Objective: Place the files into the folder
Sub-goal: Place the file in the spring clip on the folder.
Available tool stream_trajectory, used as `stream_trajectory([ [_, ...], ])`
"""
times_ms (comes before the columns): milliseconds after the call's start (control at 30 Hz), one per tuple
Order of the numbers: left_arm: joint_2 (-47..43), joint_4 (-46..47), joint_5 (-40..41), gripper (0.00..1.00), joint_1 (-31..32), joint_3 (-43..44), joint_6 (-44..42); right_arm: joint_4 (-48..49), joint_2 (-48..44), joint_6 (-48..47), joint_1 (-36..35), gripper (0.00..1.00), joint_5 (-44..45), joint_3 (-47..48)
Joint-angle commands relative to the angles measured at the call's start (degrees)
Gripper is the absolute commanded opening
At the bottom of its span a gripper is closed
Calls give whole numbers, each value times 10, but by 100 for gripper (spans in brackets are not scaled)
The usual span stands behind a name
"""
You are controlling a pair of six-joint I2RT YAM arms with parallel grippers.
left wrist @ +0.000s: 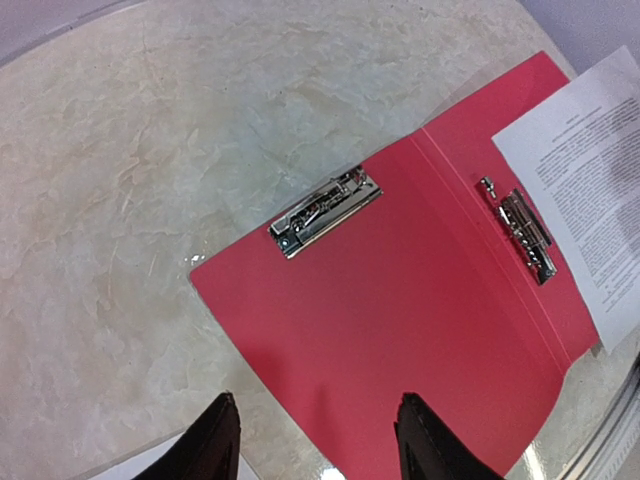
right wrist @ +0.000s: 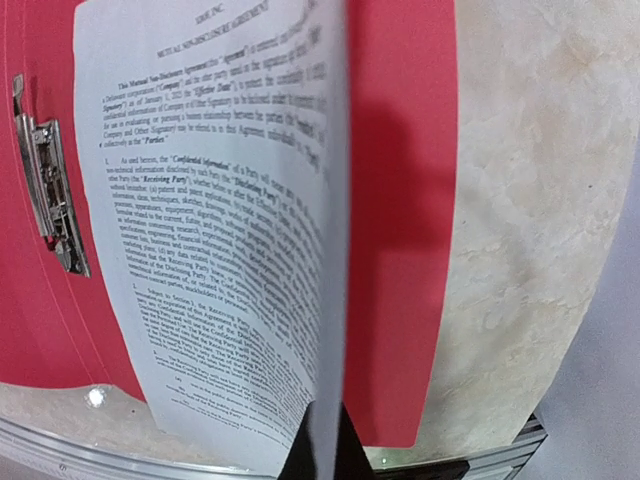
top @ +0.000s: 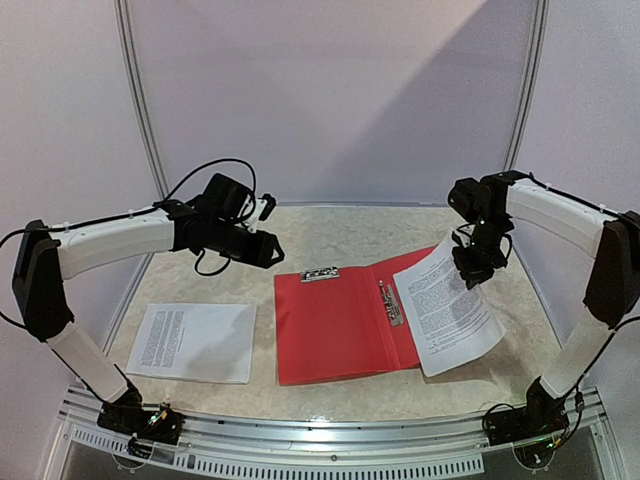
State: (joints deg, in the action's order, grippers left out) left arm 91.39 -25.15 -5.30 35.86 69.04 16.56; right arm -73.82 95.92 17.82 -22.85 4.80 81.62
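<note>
Lying open and flat mid-worktop: the red folder, both covers spread, inside faces up. Fixed inside it, two metal clips: a top clip at the far edge of the left cover, a spine clip just right of the fold.

Clamped tight on a printed sheet with the right claw, gripping near the sheet's right edge. Seen from the right wrist, dark fingers pressed together on the paper's edge, no gap showing between them. Sheet lifted and bowed over the right cover, printed face toward the spine clip, near corner reaching past the folder's near edge toward the right front of the worktop (cannot tell whether that corner touches down).

Hovering with the left claw above the worktop, just off the folder's far-left corner. From the left wrist, fingers parted about halfway, nothing between them, the red left cover's edge and bare worktop below.

Resting flat at the left of the worktop: a second sheet, also printed with dense text, well apart from the folder and close to the left arm's lower link. Not in the folder, either sheet.
</note>
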Motion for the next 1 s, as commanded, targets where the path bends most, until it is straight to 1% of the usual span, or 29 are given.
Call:
stream_trajectory([
  [0,-15,5,2,54,-3,-10,-1,5,17,11,3,0,69,32],
  [100,-15,5,0,54,-3,-11,0,27,22,18,3,0,75,30],
  [267,-14,7,-4,54,-2,-13,0,56,30,3,3,0,30,26],
  [433,-12,7,-4,53,-3,-14,-1,76,42,-14,3,0,20,23],
  [567,-9,7,-3,53,-2,-14,-1,88,47,-22,3,0,6,24],
  [967,2,7,-9,53,-3,-13,-2,94,60,-63,3,0,1,24],
])
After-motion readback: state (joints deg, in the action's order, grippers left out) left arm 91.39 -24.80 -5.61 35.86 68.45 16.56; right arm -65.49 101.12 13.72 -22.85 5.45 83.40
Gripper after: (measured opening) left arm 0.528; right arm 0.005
